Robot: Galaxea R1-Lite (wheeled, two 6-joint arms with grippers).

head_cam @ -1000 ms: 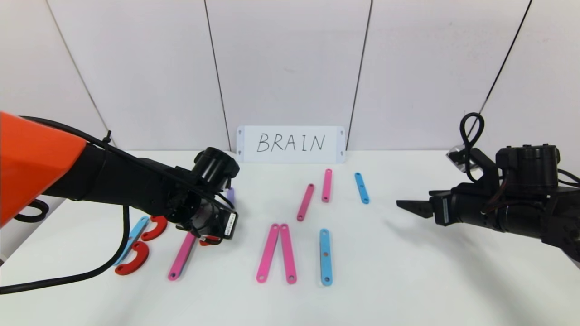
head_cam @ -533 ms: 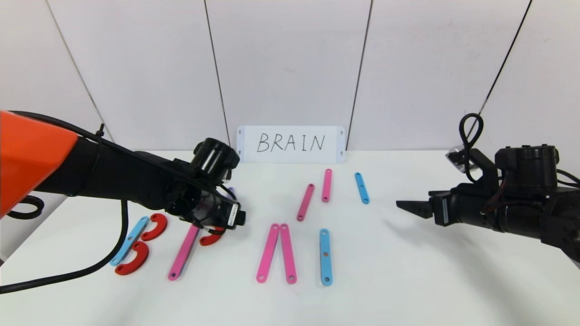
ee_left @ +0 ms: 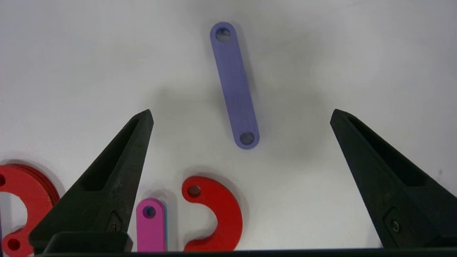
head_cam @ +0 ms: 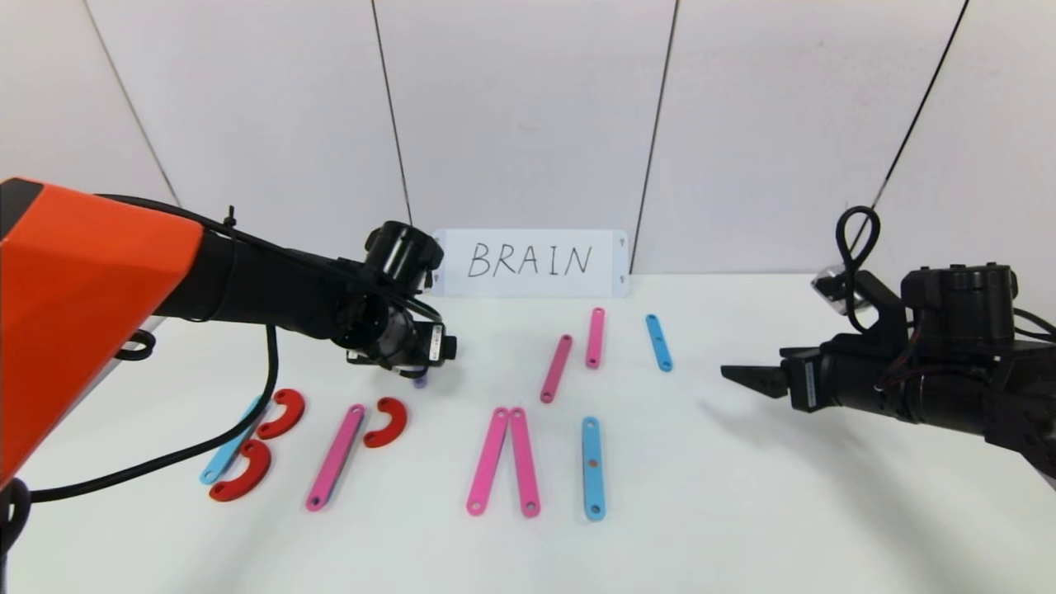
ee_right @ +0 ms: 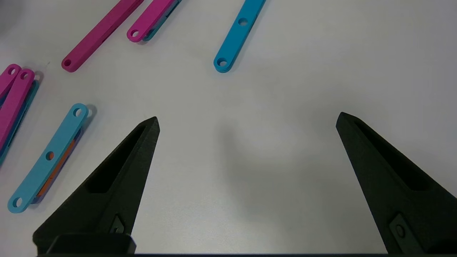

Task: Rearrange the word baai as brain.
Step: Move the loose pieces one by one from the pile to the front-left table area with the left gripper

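Note:
The word's pieces lie flat on the white table (head_cam: 742,495). At the left is a blue strip (head_cam: 233,441) with two red half rings (head_cam: 282,412) (head_cam: 242,472). To their right lies a pink strip (head_cam: 335,456) with a red half ring (head_cam: 388,422) by its far end. My left gripper (head_cam: 412,363) hovers behind them, open and empty (ee_left: 241,112), over a purple strip (ee_left: 234,82). That strip barely shows in the head view (head_cam: 420,382). The half ring (ee_left: 217,214) and the pink strip (ee_left: 151,228) sit near the left finger. My right gripper (head_cam: 738,375) is open and empty (ee_right: 247,117), off to the right.
Two long pink strips (head_cam: 488,460) (head_cam: 525,462) and a blue strip (head_cam: 592,468) lie mid-table. Two short pink strips (head_cam: 557,369) (head_cam: 595,337) and a short blue one (head_cam: 659,342) lie behind them. A white card reading "BRAIN" (head_cam: 530,262) leans on the back wall.
My left gripper has moved off the red half ring beside the pink strip and back toward the card, leaving the ring uncovered on the table. My right arm has not moved.

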